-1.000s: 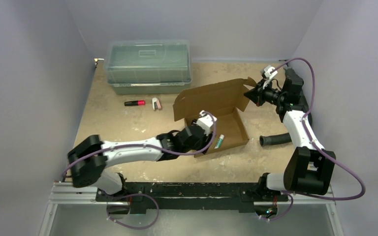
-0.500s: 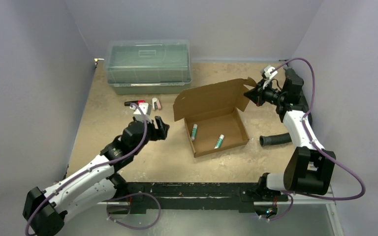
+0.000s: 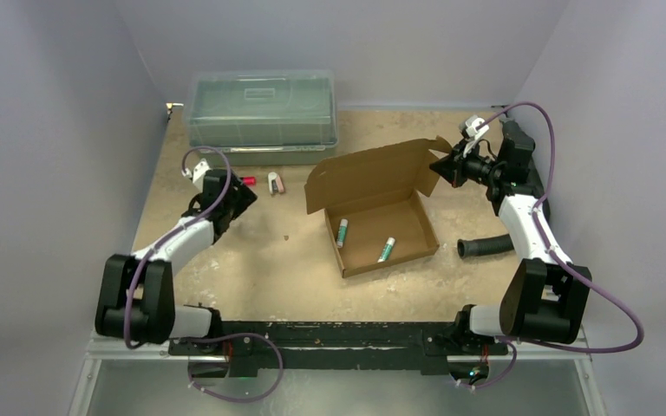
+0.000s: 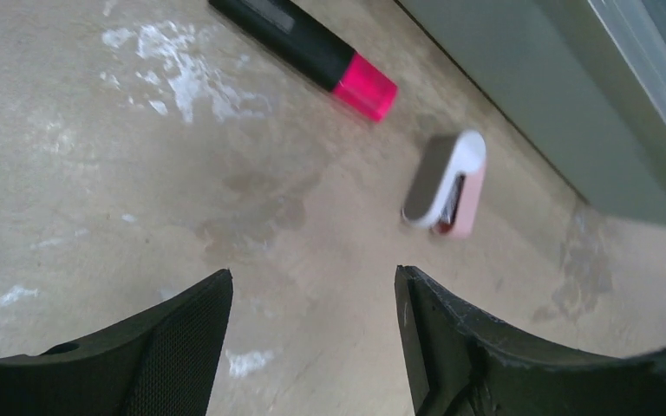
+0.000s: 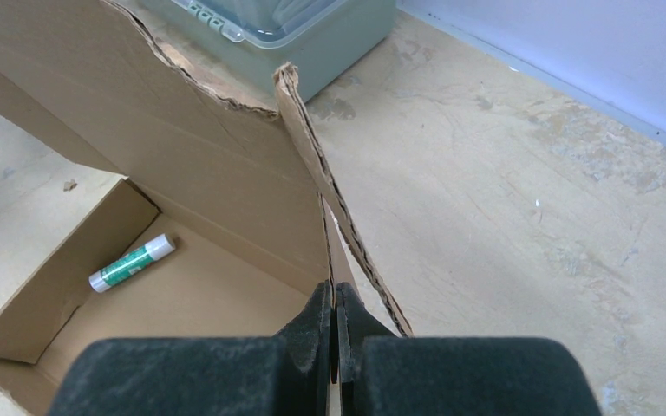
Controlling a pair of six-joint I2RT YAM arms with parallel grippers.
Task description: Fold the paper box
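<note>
Box: the cardboard box [image 3: 368, 178] sits right of centre on the table [image 3: 295, 260], tray flat, lid standing up along the back
Right gripper [image 5: 334, 303]: pinched shut on the lid's right side flap; I judge I'm holding the lid up so the tray stays open
Left gripper [image 4: 312, 286]: fingers apart, nothing between them, low over the table
Why there: it faces the marker [image 4: 312, 54] and a small pink-and-white object [image 4: 451, 184], both just in front of the plastic bin [image 3: 262, 117]
In the tray: 2 green-and-white tubes [image 3: 342, 231], lying apart
My read: folding the lid down waits on these loose items
</note>
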